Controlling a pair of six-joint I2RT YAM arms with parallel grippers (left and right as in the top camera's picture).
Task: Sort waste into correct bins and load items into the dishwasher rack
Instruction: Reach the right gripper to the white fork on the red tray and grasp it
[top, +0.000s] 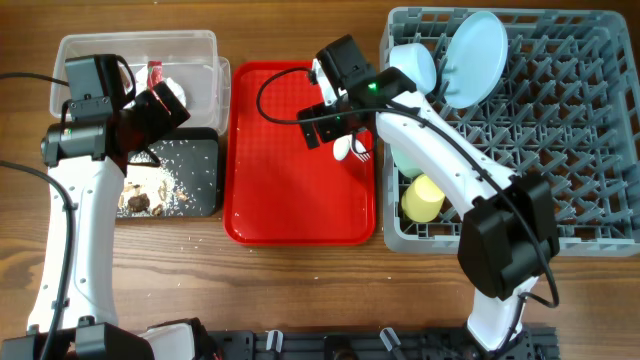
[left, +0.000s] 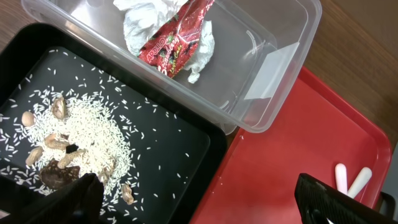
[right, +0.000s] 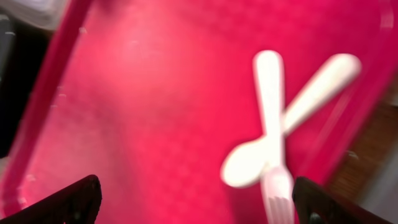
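Right gripper (right: 196, 202) was noted above the red tray (top: 290, 200), jaws spread wide, nothing held. Beneath it the white plastic fork (right: 270, 106) and white plastic spoon (right: 249, 163) were seen lying flat on that tray, crossed at the handles, near the edge on the rack side. The wrist view was blurred, so which piece lay on top could not be told.

Handling, judged: both pieces light, stiff, thin and slick, and likely to skate or flip if pressed. A pinch across a narrow handle, away from the crossing, is favoured; tines and spoon bowl are best avoided.

Left gripper (left: 196, 193) was found open-jawed and empty over the black tray (left: 168, 174).

Counts:
- One fork and one spoon.
- One pale blue plate (top: 478, 55), one pale blue bowl (top: 418, 62) and one yellow cup (top: 422, 198) in the grey dishwasher rack (top: 580, 150).
- A second pale shape (top: 400, 163), judged the other bowl, largely hidden by the arm.
- One crumpled paper with red wrapper (left: 171, 34) in the clear tub (left: 280, 37).
- Rice grains (left: 87, 134) and several brown scraps (left: 57, 142), too many to count, in the black tray.
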